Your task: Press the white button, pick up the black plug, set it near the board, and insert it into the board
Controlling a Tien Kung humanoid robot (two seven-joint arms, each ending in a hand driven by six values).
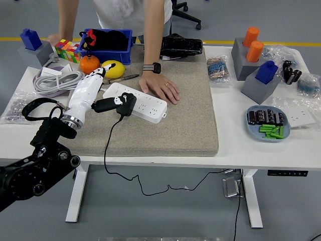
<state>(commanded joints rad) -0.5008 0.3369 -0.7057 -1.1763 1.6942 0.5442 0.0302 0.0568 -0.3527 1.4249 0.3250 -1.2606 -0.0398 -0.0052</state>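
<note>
The white power strip (145, 104) lies on the beige mat (165, 125). The black plug (125, 103) sits on the strip's left end, and its cable (107, 145) trails over the table's front edge. My left hand (93, 88), in white, is to the left of the plug with its fingers stretched toward the lemon. Its dark thumb (103, 106) reaches to the plug's left side, but nothing is grasped. A person's hand (161, 86) rests flat on the mat just behind the strip. I cannot tell whether the plug's pins are seated.
An orange (90, 64), a lemon (113, 69) and a pen (124, 77) lie behind my hand. A coiled white cable (56, 81) and a bag of screws (19, 108) are at the left. A blue bin (106, 44) is at the back and a plate of batteries (268, 123) at the right.
</note>
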